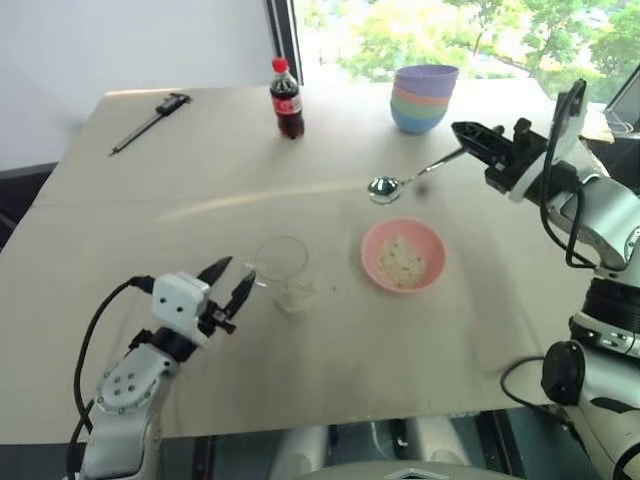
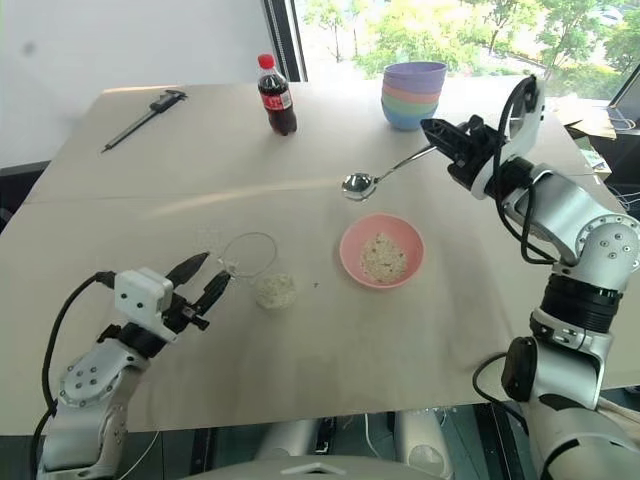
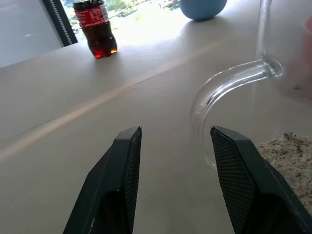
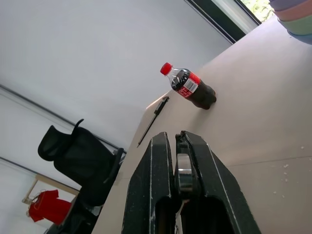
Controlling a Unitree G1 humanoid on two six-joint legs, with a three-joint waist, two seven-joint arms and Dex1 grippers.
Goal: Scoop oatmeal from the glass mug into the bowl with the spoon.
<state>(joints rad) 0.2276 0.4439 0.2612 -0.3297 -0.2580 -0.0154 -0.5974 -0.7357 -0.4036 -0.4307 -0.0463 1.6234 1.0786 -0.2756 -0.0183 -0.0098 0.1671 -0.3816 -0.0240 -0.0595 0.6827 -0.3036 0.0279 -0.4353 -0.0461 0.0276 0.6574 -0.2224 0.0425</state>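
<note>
While my right gripper (image 1: 462, 130) pinches the spoon (image 1: 400, 180) above mid-table, the pink bowl (image 1: 403, 255) holds oatmeal (image 1: 402, 261) beneath. My left gripper (image 1: 232, 282), half-open and empty, sits beside the glass mug (image 1: 283, 272); the near edge has open room.

From the head we look forward and down over the whole table (image 1: 120, 250). Our left wrist camera sits low and close to the glass mug (image 3: 234, 92); our right wrist camera looks up across the tabletop. Both wrist views share the cola bottle (image 4: 189, 89).
</note>
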